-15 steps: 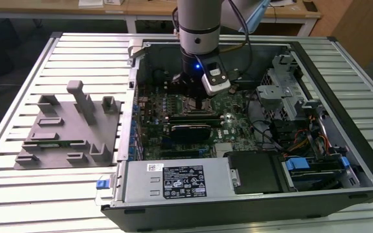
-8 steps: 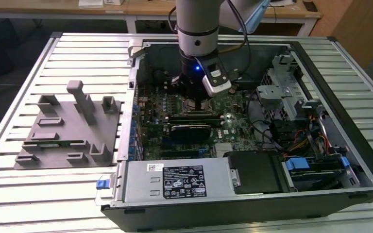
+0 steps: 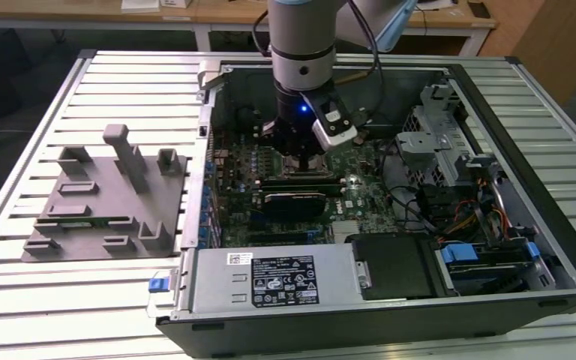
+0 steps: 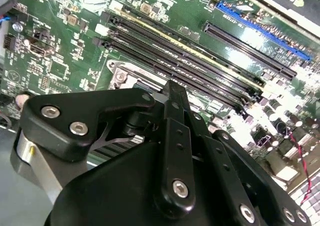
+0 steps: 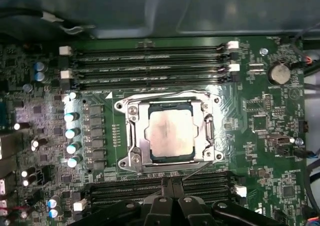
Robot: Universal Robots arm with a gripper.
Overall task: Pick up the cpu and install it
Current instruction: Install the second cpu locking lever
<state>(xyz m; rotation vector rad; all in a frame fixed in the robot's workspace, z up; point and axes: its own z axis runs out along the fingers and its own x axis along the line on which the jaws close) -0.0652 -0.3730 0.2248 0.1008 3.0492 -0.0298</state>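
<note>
We find the cpu [image 5: 170, 134] seated flat inside the socket frame [image 5: 131, 136] on the motherboard [image 5: 260, 116], its silvery top exposed through the frame's window, so the placing appears done. In the exterior view the tool [image 3: 303, 159] hangs inside the open computer case [image 3: 528, 247], directly over the socket area. In the first wrist view the tool sits at 6 o'clock of the cpu, carrying nothing; its fingertips look pressed together. The grey tray [image 3: 68, 217] rests on the table [image 3: 28, 300] at 9 o'clock of the case

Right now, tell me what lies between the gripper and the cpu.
In the first wrist view, dark memory slots cross the board between the gripper and the cpu.
</note>
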